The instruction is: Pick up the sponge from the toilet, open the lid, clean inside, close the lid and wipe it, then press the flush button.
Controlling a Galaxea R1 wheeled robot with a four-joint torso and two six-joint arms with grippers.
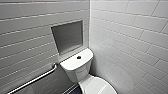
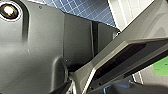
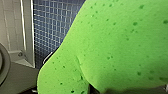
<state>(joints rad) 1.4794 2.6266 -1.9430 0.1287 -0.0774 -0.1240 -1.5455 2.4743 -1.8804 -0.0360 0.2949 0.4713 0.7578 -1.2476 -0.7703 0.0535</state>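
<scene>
Head view gives you the toilet point(image 1: 78, 71) in the tiled corner, the lid point(image 1: 98, 87) down, the flush button point(image 1: 79, 57) dark on the cistern top point(image 1: 72, 63), and a grab bar point(image 1: 35, 80) on the wall point(image 1: 22, 47) beside it. The right wrist view has the sponge point(image 3: 112, 45) close against the camera. Whether either gripper is open or closed, you cannot tell.

The toilet point(image 1: 75, 68) is glossy white, its flush button point(image 1: 79, 57) dark grey. The wall tiles point(image 1: 130, 37) are white in a brick pattern, the niche point(image 1: 68, 37) grey. The sponge point(image 3: 120, 45) is bright green with darker speckles. The floor tiles point(image 3: 52, 27) form a blue grid.
</scene>
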